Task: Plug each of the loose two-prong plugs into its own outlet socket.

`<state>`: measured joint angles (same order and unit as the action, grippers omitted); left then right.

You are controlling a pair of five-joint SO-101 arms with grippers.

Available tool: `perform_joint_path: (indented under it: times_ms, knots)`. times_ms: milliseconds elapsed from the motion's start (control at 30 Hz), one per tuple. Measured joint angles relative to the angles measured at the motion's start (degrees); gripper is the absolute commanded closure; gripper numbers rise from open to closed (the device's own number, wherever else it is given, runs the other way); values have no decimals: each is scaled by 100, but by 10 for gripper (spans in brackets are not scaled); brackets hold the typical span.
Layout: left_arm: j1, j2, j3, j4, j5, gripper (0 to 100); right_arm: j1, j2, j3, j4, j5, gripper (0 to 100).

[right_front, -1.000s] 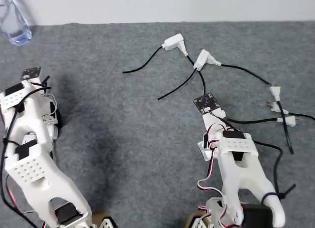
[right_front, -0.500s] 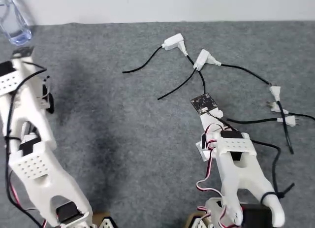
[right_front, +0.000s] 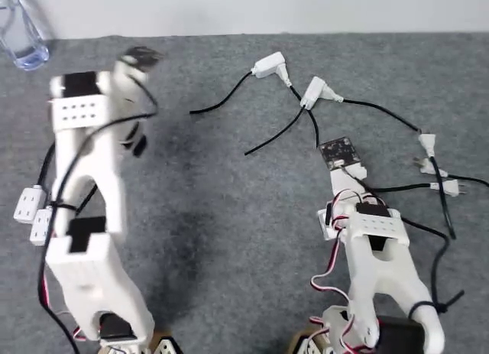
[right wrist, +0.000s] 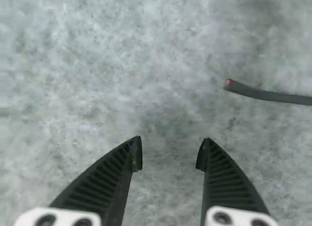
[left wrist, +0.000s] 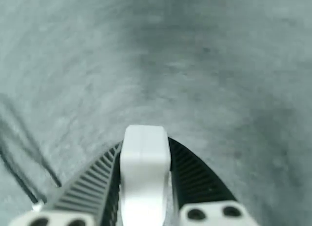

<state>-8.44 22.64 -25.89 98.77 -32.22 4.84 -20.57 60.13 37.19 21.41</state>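
My left gripper point(left wrist: 145, 155) is shut on a white block point(left wrist: 145, 143) that looks like an outlet socket, held above the grey carpet. In the high view this gripper point(right_front: 136, 60) is raised toward the back, left of the middle. Two white outlet sockets point(right_front: 32, 210) lie at the left edge. White plugs on black cables lie at the back point(right_front: 269, 65) point(right_front: 318, 89). Small two-prong plugs point(right_front: 427, 144) point(right_front: 451, 188) lie at the right. My right gripper point(right_front: 341, 151) point(right wrist: 170, 153) is open over bare carpet, with a cut cable end point(right wrist: 228, 82) just ahead of it.
A clear bottle point(right_front: 23, 34) stands in the back left corner. Black cables point(right_front: 382, 109) loop across the back and right of the carpet point(right_front: 229, 216). A pale wall runs along the back.
The left arm has swung up from the left edge toward the back middle, uncovering two sockets on the carpet. The right gripper has shifted a little to the right.
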Motion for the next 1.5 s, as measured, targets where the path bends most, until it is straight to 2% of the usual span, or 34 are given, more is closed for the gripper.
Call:
perform_joint_path:
  times_ms: [200, 333, 533, 700, 833, 1200, 1400, 1500]
  knots:
    - [1108, -870, 1257, 0, -1125, 987, 44, 0, 0, -26, -26, 809]
    - [1864, -1029, 1776, 0, -1618, 987, 466, 0, 0, -229, -88, 809]
    - [2822, -1029, 2646, -132, -2242, 987, 985, 0, 0, -334, -563, 809]
    - [3341, -1029, 3367, -1143, -2312, 987, 1055, 0, 0, -334, -624, 809]
    - [3499, -1029, 3464, -1723, -2330, 987, 1046, 0, 0, -343, -624, 809]
    - [4053, -1037, 4193, -2532, -2321, 981, 1002, 0, 0, -492, -624, 809]
    - [4035, -1055, 4185, -2743, -1811, 839, 993, 0, 0, -492, -624, 809]
    - [4044, -1055, 4185, -2743, -1653, 823, 993, 0, 0, -492, -624, 809]
